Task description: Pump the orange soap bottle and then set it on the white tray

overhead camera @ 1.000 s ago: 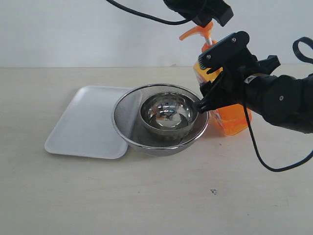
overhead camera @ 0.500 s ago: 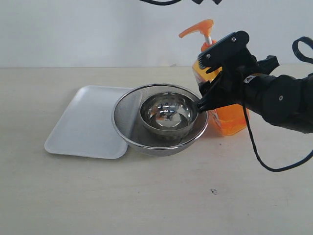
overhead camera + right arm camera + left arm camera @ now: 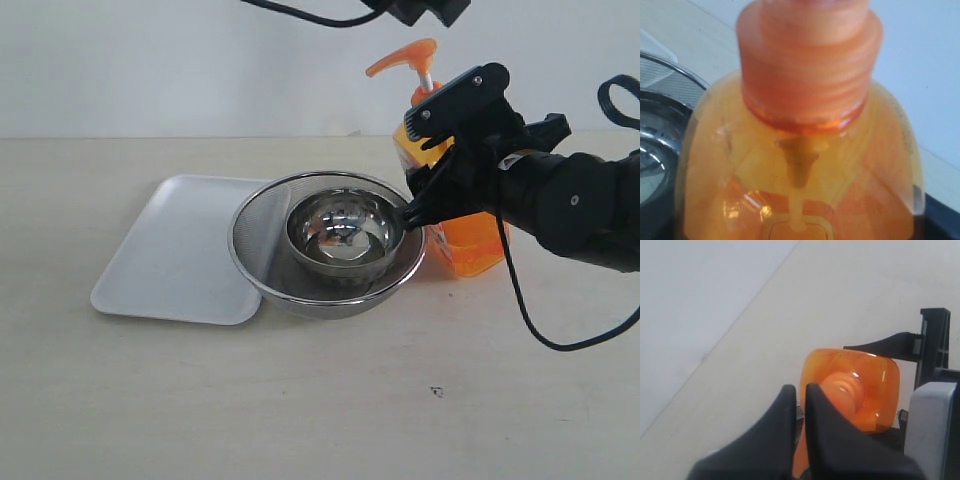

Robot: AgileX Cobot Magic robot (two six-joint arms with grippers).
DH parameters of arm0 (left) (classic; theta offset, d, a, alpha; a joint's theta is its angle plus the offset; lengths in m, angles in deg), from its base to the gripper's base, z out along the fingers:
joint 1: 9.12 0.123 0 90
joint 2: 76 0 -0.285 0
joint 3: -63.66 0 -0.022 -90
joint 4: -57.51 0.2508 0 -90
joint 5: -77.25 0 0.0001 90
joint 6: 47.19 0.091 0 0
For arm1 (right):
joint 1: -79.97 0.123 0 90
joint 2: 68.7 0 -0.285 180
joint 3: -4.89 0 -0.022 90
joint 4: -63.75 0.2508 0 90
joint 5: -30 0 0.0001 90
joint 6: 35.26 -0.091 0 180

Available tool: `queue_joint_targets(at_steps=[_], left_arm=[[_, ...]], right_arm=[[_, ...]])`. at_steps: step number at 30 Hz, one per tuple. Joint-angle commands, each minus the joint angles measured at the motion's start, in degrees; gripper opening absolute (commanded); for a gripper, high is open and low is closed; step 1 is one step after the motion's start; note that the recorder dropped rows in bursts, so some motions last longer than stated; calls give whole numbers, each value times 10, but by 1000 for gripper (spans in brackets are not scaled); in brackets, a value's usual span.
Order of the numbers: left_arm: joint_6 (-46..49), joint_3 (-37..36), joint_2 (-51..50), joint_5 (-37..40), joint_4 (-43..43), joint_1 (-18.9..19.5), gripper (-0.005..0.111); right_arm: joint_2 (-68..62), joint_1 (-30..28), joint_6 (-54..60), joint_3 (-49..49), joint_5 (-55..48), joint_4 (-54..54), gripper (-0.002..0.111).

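Presently, I log these items left to right in the exterior view.

1. The white tray [image 3: 165,255] lies flat on the surface [image 3: 300,410].
2. A steel mesh strainer [image 3: 262,240] overlaps the tray's right edge, with a steel bowl [image 3: 345,235] nested inside. It sits between the tray and the bottle.
3. The orange soap bottle [image 3: 470,245] stands upright just right of the strainer and off the tray. Its long axis is vertical, and the pump spout [image 3: 400,60] points left, toward the tray side.
4. The right claw [image 3: 415,165] is clamped across the bottle's upper body, and its arm hides the label from me.
5. The left claw [image 3: 797,390] shows properly only in its own wrist view. Its fingers are nearly together with nothing between them, above the bottle's top. The exterior view cuts it off at the upper edge.
6. The right wrist view is filled by the bottle's shoulder and threaded collar [image 3: 805,75], with the strainer's rim alongside.
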Motion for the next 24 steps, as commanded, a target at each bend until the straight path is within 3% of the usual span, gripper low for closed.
queue_joint_targets(at_steps=[1,24], left_arm=[[0,-2,-9,7,-11,1,5],[0,-2,-42,38,-54,1,5]], right_arm=[[0,1,-3,2,-13,-2,0],[0,1,-4,2,-12,-2,0]])
